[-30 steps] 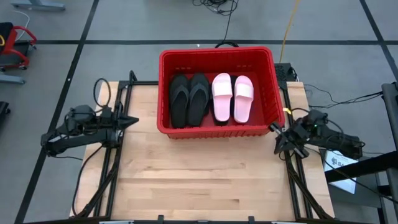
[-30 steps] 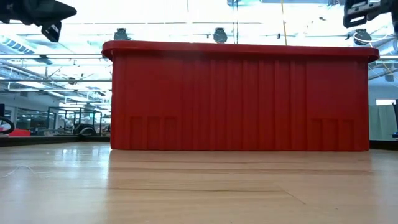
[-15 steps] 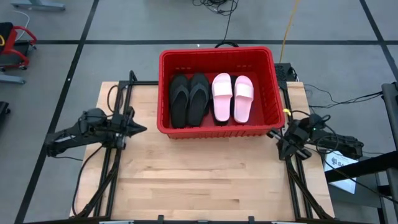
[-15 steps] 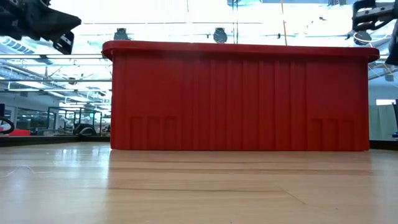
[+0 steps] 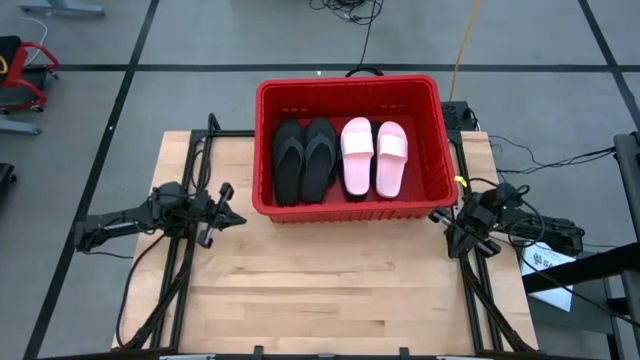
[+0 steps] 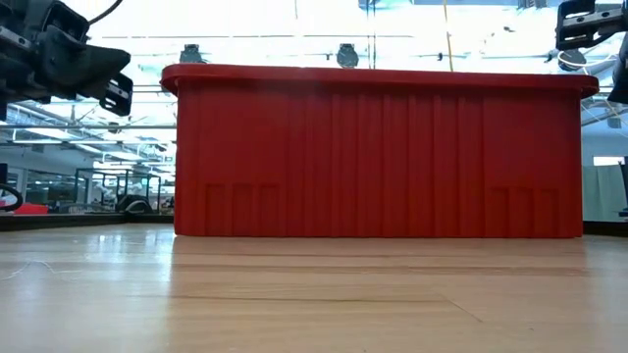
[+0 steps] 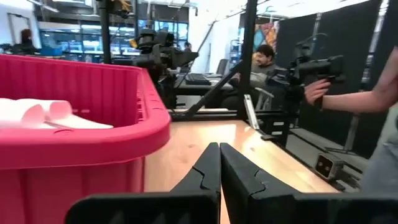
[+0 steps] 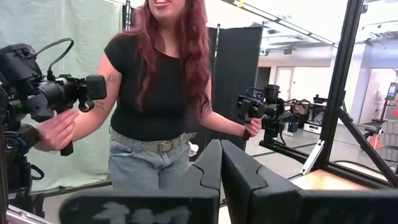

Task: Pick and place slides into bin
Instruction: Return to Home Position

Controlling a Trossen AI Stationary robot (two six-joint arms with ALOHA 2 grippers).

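The pale wooden table fills the lower middle of the high view. At its far edge, in the upper middle of the frame, stands the red bin, which in the low view spans most of the picture as a ribbed red wall. Inside it the slides lie side by side with toes toward the top of the frame. The black slides are in the left half and the pink slides in the right half (whether more lie beneath them cannot be told). A person stands beyond the table in the right wrist view, the handle of a leader arm in each hand. The left gripper hovers at the left middle of the high view, just off the bin's lower left corner. Its fingers are pressed flat together with nothing between them. The right gripper hangs at the right middle, near the bin's lower right corner, likewise clenched on nothing.
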